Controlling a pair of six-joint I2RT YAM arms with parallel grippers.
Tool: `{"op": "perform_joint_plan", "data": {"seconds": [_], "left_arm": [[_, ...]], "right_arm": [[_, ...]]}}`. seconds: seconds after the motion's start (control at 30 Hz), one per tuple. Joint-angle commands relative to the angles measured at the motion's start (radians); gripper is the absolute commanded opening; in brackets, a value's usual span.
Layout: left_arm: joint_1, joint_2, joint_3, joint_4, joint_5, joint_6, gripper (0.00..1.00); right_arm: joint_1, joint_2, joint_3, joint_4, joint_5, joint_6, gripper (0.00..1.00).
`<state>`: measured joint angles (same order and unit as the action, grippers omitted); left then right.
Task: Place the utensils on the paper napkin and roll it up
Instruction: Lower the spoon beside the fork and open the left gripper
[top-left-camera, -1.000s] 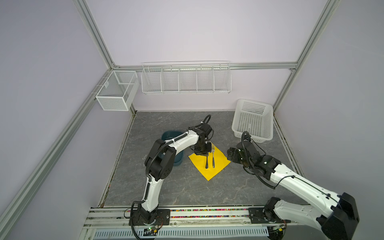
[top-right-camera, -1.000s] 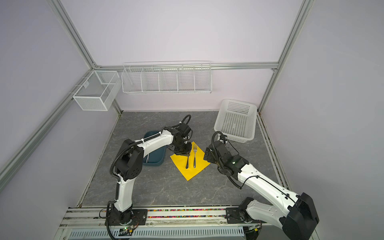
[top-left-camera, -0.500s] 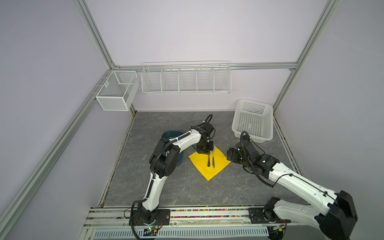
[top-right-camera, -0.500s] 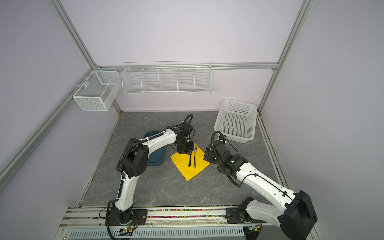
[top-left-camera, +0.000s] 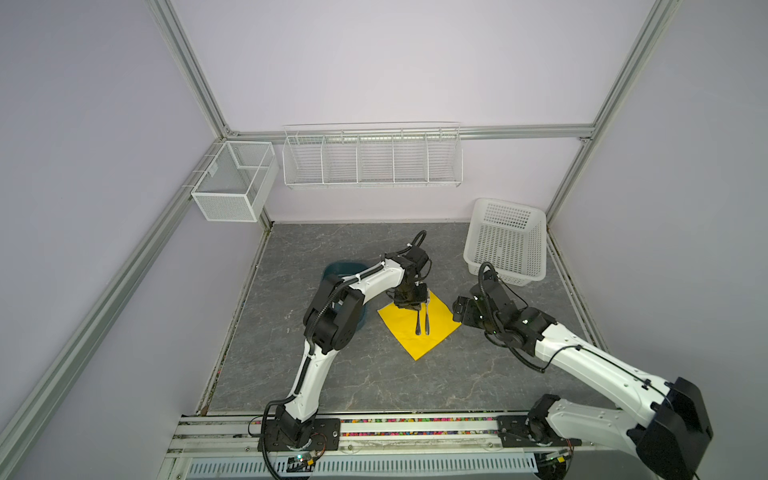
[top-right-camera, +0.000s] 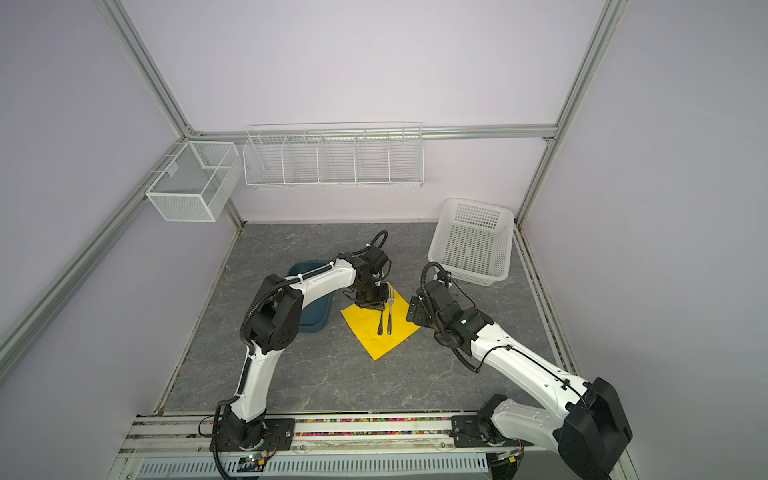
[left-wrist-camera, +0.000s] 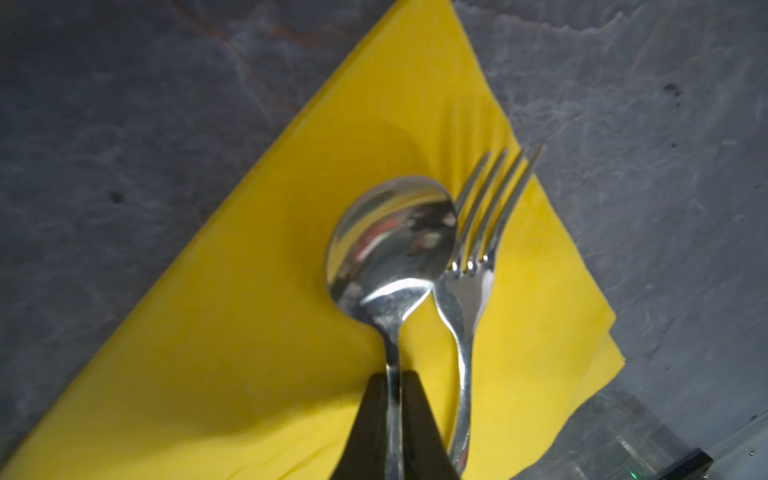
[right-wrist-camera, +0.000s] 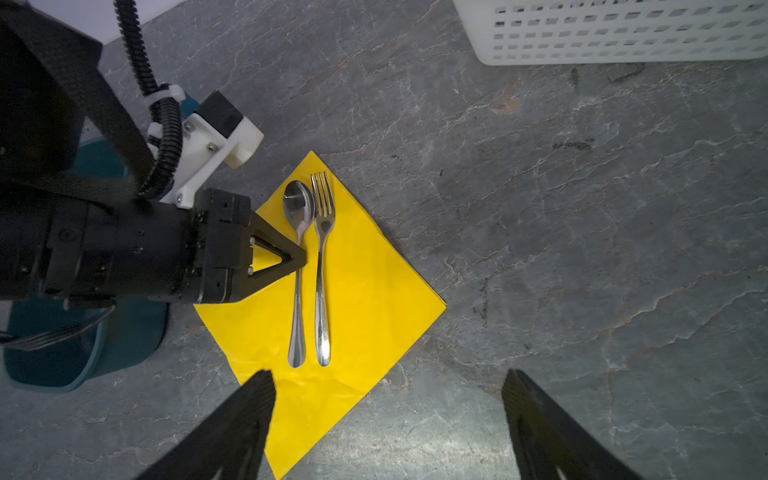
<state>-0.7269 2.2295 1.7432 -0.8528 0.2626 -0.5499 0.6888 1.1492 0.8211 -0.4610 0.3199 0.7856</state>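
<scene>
On the paper napkin (right-wrist-camera: 365, 299): spoon (right-wrist-camera: 298, 291) and fork (right-wrist-camera: 321, 291) lie side by side, heads all but touching; bowl and tines point to the far side of the table, handle ends toward the robot; no knife on the sheet
Sheet: flat on the grey table (right-wrist-camera: 540, 208), set as a diamond between the two arms; the cutlery's long axis runs along its far-to-near diagonal
Left arm: the left gripper (left-wrist-camera: 394, 384) sits low over the far half of the sheet; jaws nearly together on either side of the spoon's neck, and against it as far as the wrist view shows; the spoon's length rests on the paper
Right arm: the right gripper (right-wrist-camera: 386, 399) hangs just off the napkin's right corner; jaws wide; nothing held
Teal tub (right-wrist-camera: 137, 332): just left of the napkin, under the left arm; slim metal pieces show inside, too unclear to name
Step in hand: probably laying the spoon beside the fork
Relation that matters: a roll must travel across that long axis, side corner to side corner; the right gripper is nearer the right corner, the left arm nearer the tub
</scene>
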Motion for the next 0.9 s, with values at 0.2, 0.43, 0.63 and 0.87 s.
{"op": "perform_joint_plan", "data": {"seconds": [0.2, 0.43, 0.63, 0.87], "left_arm": [[-0.006, 0.004, 0.033, 0.004, 0.006, -0.012, 0.11], [-0.006, -0.013, 0.027, 0.026, 0.006, -0.016, 0.11], [-0.006, -0.01, 0.026, 0.03, 0.006, -0.016, 0.12], [-0.006, -0.026, 0.019, 0.031, 0.006, -0.015, 0.16]], "right_arm": [[-0.008, 0.011, 0.013, -0.021, -0.005, 0.0, 0.89], [-0.008, 0.006, 0.015, -0.024, -0.007, 0.001, 0.89], [-0.008, 0.006, 0.012, -0.027, -0.007, 0.003, 0.89], [-0.009, 0.006, 0.013, -0.026, -0.008, 0.001, 0.89]]}}
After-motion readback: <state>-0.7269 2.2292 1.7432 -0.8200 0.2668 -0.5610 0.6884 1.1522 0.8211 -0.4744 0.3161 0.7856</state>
